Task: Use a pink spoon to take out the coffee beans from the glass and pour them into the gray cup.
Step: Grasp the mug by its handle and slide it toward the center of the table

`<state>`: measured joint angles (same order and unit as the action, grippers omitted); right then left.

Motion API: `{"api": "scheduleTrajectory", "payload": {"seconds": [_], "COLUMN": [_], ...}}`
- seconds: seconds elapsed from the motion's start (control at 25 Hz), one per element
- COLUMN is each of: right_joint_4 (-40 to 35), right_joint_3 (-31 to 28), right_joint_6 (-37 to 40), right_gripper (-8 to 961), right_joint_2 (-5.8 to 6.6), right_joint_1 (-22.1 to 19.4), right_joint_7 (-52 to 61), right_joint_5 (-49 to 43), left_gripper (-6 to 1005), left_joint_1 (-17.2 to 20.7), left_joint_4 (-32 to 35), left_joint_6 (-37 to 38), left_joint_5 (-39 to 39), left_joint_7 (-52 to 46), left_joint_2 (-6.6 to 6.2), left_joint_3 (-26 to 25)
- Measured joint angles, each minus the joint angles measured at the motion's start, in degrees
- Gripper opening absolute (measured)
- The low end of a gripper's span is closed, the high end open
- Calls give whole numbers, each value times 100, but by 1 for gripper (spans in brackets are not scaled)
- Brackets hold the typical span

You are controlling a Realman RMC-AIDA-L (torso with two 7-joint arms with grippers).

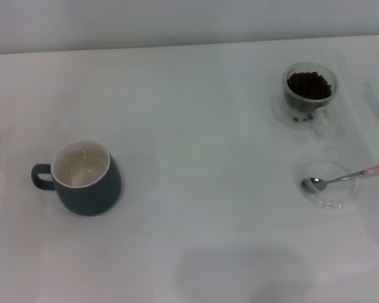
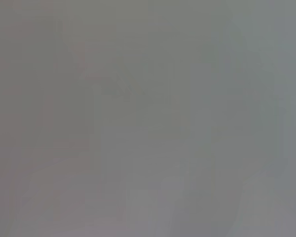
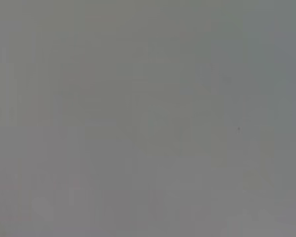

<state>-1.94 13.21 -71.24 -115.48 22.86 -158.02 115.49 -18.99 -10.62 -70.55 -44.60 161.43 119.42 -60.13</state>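
Neither of my grippers showed in the head view, and both wrist views gave only a flat gray blank, so I could not tell whether either gripper was open or closed, nor where it hung.

Nearest my right side lay the pink spoon (image 1: 344, 178), its metal bowl resting in a shallow clear glass dish (image 1: 329, 189) and its pale pink handle end reaching out over the dish's rim toward the right edge of the head view. Beyond the dish, farther back on the worktop (image 1: 202, 126), stood the glass (image 1: 309, 95), holding a dark heap of coffee beans (image 1: 309, 85), with a few beans seeming to sit lower, near its base. Well apart, across on my left side, stood the gray cup (image 1: 88, 178), its handle turned leftward and its cream inside empty as far as I could see.

I judged the spoon light, stiff and slick at the metal neck. The raised pink handle seemed the place to take it, since the bowl had to stay free for scooping. The dish and the glass looked fragile and easy to nudge, and loose beans would likely roll off a tilted spoon.
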Motion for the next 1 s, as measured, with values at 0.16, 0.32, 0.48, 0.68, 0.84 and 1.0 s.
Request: {"api": "scheduleTrajectory", "payload": {"seconds": [0.16,0.32,0.48,0.68,0.84,1.0], "right_joint_4": [-4,-8,2,26,33,36], "right_joint_3": [-5,-9,-13,-36,-82,-82], "right_joint_6": [-3,8,54,107,146,155], "right_gripper": [874,873,873,873,872,872], "right_joint_2": [1,-2,-7,-11,-18,-19], "right_joint_1": [1,34,76,88,93,98], "right_joint_7": [0,0,0,0,0,0], "right_joint_5": [-1,-1,-1,-1,-1,-1], "left_gripper": [888,889,889,889,888,889], "left_joint_1": [80,89,107,149,251,500], "left_joint_4": [27,42,54,58,60,60], "left_joint_6": [-73,-150,-153,-153,-197,-565], "left_joint_5": [-31,11,22,-1,-17,9], "left_joint_7": [-2,-3,-5,-7,-7,13], "left_joint_2": [-13,-15,-9,-15,-16,-13], "left_joint_3": [-37,2,-3,-32,-43,-7]}}
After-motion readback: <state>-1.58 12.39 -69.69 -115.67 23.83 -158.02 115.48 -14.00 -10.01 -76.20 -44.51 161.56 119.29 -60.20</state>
